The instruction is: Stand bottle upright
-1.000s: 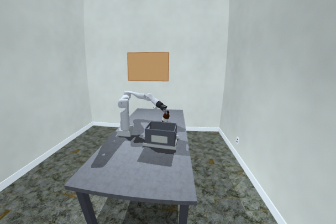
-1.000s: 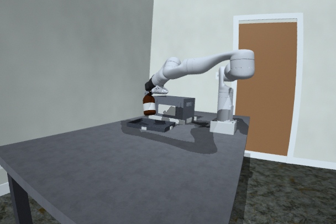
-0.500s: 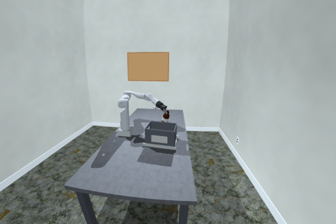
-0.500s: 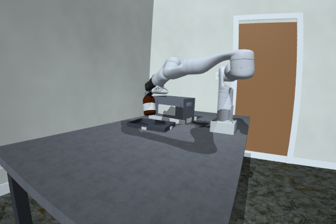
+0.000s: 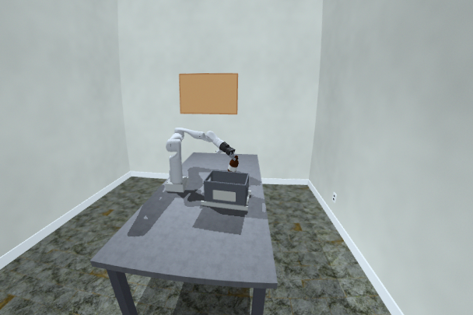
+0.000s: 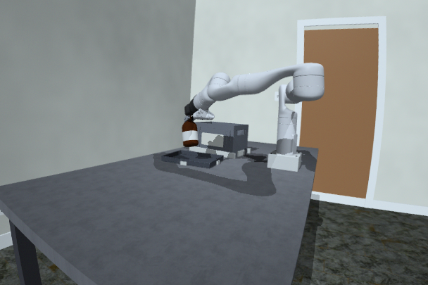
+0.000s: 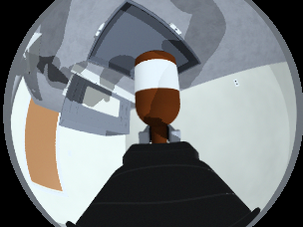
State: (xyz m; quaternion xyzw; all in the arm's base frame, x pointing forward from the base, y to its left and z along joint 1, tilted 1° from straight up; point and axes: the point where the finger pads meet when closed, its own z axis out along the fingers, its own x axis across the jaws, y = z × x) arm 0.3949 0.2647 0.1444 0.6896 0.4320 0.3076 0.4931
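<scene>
The brown bottle (image 5: 233, 164) (image 6: 190, 135) (image 7: 156, 105) with a white label hangs neck up. It leans a little in the top view and looks nearly upright in the exterior view. My gripper (image 5: 235, 157) (image 6: 190, 119) (image 7: 158, 130) is shut on its neck from above. The bottle's base is in the air above the dark, low-walled tray (image 6: 198, 164) (image 7: 125, 35), which lies level on the table. The crate hides the tray in the top view. The dark grey crate (image 5: 242, 194) (image 6: 240, 141) (image 7: 75, 107) stands level beside the tray.
A pale base (image 5: 225, 205) (image 6: 211, 152) lies under the crate. The crate's tall walls stand close to the bottle on one side. The arm's white mounting block (image 5: 176, 187) (image 6: 284, 162) is on the table (image 5: 187, 244) (image 6: 169, 217), near its edge.
</scene>
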